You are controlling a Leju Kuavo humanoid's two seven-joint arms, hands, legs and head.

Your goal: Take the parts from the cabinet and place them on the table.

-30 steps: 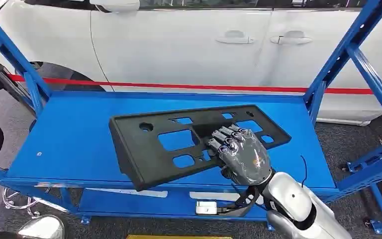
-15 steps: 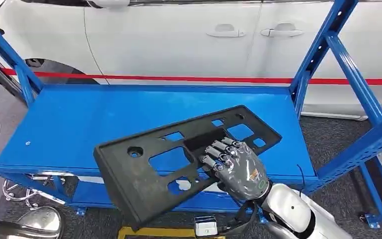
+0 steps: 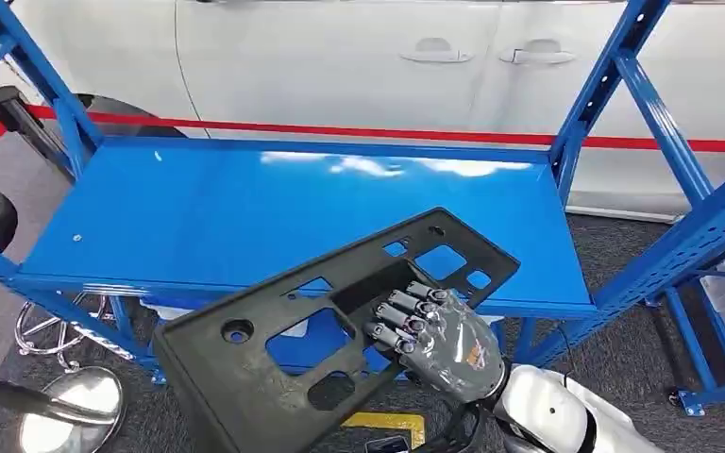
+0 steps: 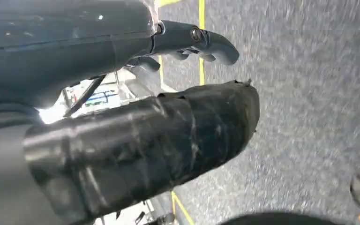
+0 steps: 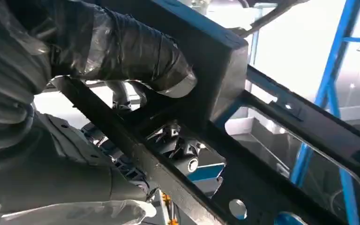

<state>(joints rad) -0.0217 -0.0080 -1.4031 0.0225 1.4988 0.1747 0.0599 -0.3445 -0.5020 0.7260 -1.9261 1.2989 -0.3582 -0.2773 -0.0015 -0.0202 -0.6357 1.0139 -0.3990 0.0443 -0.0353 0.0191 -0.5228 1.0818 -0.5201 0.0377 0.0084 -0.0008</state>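
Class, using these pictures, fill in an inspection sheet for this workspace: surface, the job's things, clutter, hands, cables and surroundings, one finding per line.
Surface: blue shelf, bare and glossy, nothing lying on it.
Job's things: black panel with cut-outs, tilted, most of it out past the shelf's front edge.
Clutter: nothing seen.
Hands: right hand grips the panel over its near edge; left hand holds nothing, its fingers apart, above grey floor.
Cables: thin black cable beside the right wrist.
Surroundings: white car behind the shelf, red barrier belt in front of it, blue uprights, chrome stool base on the floor.
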